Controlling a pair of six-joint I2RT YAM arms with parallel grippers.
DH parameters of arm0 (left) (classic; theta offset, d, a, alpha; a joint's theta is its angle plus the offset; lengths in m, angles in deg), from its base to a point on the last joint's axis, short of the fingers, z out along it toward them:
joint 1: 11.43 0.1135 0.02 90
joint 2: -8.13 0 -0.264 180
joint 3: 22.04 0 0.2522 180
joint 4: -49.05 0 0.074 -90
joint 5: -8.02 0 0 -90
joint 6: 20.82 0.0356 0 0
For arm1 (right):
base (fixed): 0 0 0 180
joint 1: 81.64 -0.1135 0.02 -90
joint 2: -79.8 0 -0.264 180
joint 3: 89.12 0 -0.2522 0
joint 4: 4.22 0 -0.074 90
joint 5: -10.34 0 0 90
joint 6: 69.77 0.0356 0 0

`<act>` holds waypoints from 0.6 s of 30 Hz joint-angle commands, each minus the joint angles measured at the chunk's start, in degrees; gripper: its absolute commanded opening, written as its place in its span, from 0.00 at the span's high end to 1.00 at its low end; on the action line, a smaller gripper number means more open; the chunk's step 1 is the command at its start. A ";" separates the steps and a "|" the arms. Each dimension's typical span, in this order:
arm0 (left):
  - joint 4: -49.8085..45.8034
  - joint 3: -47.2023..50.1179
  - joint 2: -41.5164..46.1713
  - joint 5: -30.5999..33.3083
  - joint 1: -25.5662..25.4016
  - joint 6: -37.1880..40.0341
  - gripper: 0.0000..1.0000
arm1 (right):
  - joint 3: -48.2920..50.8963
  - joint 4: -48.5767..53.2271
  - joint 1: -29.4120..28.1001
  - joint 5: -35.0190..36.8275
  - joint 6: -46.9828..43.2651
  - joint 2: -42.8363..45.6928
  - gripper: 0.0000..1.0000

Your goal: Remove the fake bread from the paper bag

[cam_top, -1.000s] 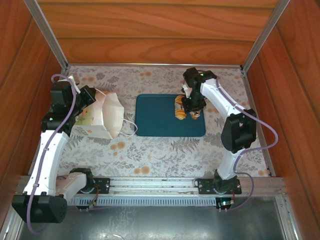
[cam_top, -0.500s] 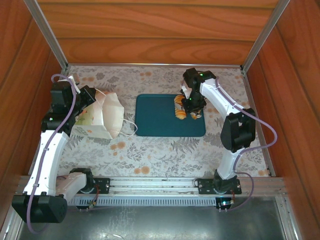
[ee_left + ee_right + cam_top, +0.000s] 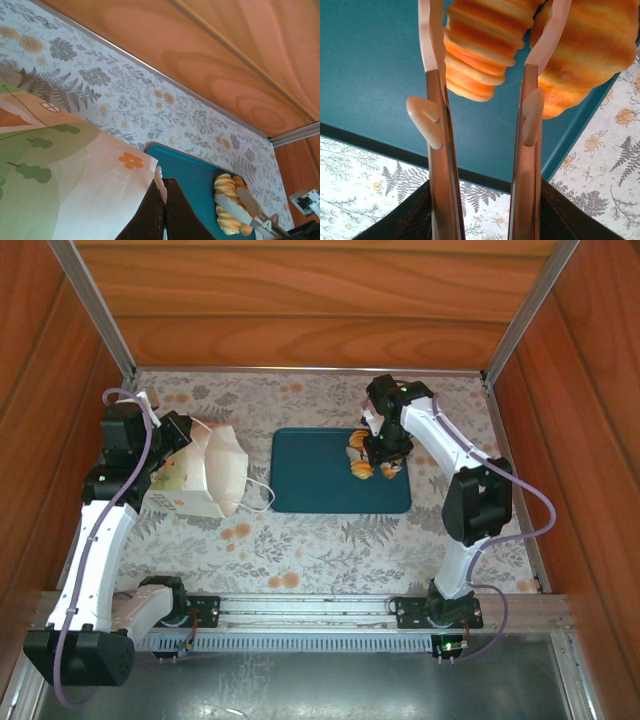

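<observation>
I am watching a teal tray point(image 3: 320, 480) lying flat on a fern-and-flower tablecloth point(image 3: 300, 545), with wooden walls point(image 3: 320, 300) closing in on three sides and a metal rail point(image 3: 300, 612) running along the table's near edge.

Matched pair of arms. Left arm point(image 3: 98, 540) and right arm point(image 3: 436, 436): white moulded link shells, black joint housings, black base blocks. A translucent lilac hose point(image 3: 549, 510) loops along each arm. Small green indicator light point(image 3: 402, 390) on the right arm's upper joint. Right gripper point(image 3: 492, 30): pale pink finger blades point(image 3: 432, 40) on brown stems point(image 3: 440, 175), each with a cream hooked tab point(image 3: 424, 120). Left gripper point(image 3: 162, 186): dark brown fingers point(image 3: 150, 215).
</observation>
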State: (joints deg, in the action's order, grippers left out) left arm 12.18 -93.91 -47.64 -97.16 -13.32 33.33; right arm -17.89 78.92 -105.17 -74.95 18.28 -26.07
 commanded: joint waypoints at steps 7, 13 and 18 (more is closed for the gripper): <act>1.31 -0.36 1.10 -0.55 -0.04 -0.18 1.00 | -0.85 0.75 0.52 -1.28 1.36 5.79 0.50; 1.29 -0.37 1.43 -0.07 -0.03 0.00 1.00 | 0.71 -2.39 0.57 -3.57 1.95 12.86 0.55; 1.24 -0.02 1.88 0.39 -0.04 0.50 1.00 | 3.90 -7.02 0.56 -8.36 1.89 18.23 0.57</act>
State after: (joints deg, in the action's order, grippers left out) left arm 12.18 -93.91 -46.96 -97.19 -13.32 33.35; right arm -16.18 75.51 -105.10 -78.78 19.76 -10.81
